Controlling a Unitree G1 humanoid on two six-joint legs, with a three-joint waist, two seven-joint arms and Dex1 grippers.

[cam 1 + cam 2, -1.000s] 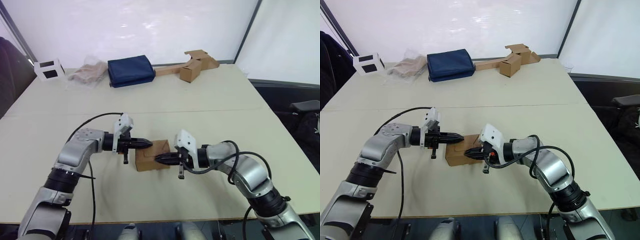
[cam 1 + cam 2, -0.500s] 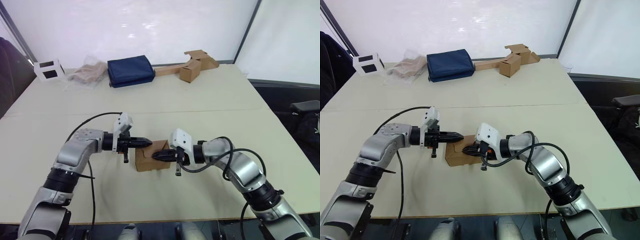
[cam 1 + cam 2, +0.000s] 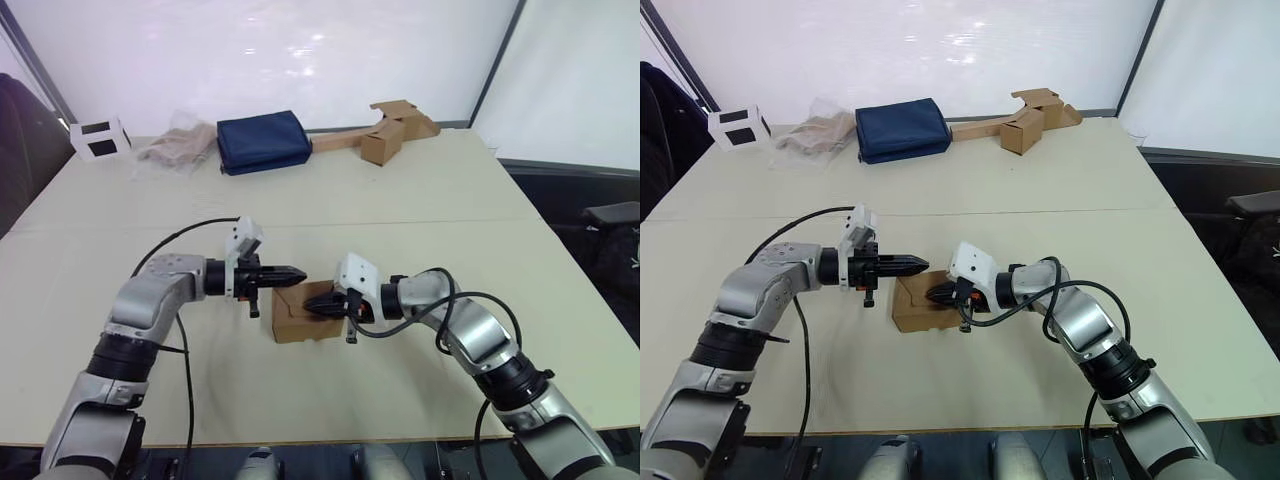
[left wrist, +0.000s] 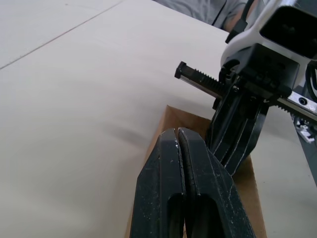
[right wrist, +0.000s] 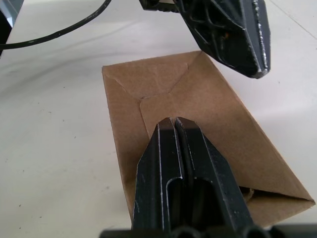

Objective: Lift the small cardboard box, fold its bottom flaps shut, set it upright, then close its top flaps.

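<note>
The small cardboard box (image 3: pixel 303 317) sat near the table's (image 3: pixel 450 200) front-centre (top folded), both grippers, left (image 3: pixel 299 273) and right (image 3: pixel 313 310), pinched together over it; firm, even pressing would seat the flaps.

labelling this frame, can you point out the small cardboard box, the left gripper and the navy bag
small cardboard box (image 3: pixel 300 325): left eye view, on its front wall.
left gripper (image 3: pixel 296 271): left eye view, at the tips of its shut fingers over the box.
navy bag (image 3: pixel 262 142): left eye view, middle of its top face.
</note>
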